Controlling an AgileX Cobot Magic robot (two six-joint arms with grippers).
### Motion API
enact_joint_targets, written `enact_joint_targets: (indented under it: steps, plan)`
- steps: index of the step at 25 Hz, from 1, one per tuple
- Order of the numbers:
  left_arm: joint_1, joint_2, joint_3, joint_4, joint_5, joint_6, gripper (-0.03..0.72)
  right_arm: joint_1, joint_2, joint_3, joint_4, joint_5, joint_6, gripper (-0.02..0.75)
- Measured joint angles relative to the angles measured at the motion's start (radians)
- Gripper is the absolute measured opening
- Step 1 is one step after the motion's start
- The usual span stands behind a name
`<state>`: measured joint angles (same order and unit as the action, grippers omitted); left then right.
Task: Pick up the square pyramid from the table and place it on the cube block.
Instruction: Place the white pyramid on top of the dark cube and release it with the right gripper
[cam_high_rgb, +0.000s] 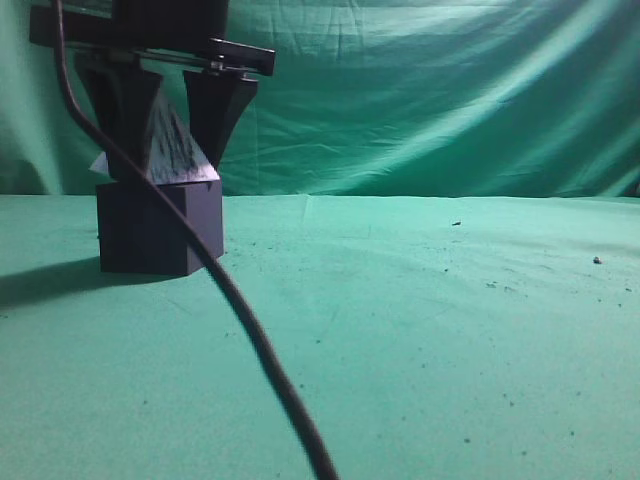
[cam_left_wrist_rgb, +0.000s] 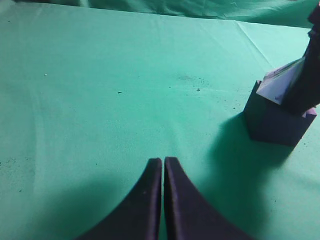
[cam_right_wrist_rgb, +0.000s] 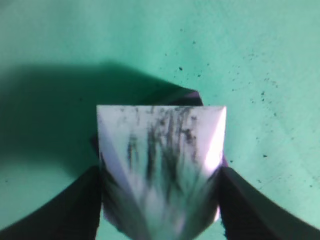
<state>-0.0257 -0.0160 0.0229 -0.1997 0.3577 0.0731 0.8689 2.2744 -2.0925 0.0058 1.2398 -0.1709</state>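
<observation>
My right gripper (cam_high_rgb: 180, 112) has reached across to the left of the exterior view and is shut on the square pyramid (cam_high_rgb: 182, 152), a pale block with dark streaks. The pyramid is at the top of the dark cube block (cam_high_rgb: 160, 230), slightly tilted; I cannot tell whether it rests flat. In the right wrist view the pyramid (cam_right_wrist_rgb: 160, 145) fills the space between the fingers (cam_right_wrist_rgb: 162, 200), and a corner of the cube (cam_right_wrist_rgb: 189, 96) shows behind it. My left gripper (cam_left_wrist_rgb: 163, 162) is shut and empty over the green table (cam_left_wrist_rgb: 100, 100), with the cube (cam_left_wrist_rgb: 272, 122) and pyramid (cam_left_wrist_rgb: 280, 82) to its right.
A thick black cable (cam_high_rgb: 250, 330) runs from the top left to the bottom across the front of the exterior view. Small dark crumbs (cam_high_rgb: 597, 260) dot the green cloth. A wrinkled green curtain (cam_high_rgb: 450, 90) hangs behind the table.
</observation>
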Motion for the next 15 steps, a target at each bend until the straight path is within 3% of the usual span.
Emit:
enact_joint_targets:
  steps: [1,4,6,12,15]
  plan:
    - [0.000,0.000,0.000,0.000,0.000,0.000,0.000,0.000,0.000,-0.008,0.000,0.000,0.000,0.429]
    - [0.000,0.000,0.000,0.000,0.000,0.000,0.000,0.000,0.004,-0.050,0.000,0.001,-0.001,0.596]
    - [0.000,0.000,0.000,0.000,0.000,0.000,0.000,0.000,-0.001,-0.079,0.000,0.003,0.005,0.657]
    - [0.000,0.000,0.000,0.002,0.000,0.000,0.000,0.000,-0.095,-0.090,0.008,0.006,0.027,0.645]
    - [0.000,0.000,0.000,0.002,0.000,0.000,0.000,0.000,-0.180,-0.090,0.008,0.011,0.069,0.427]
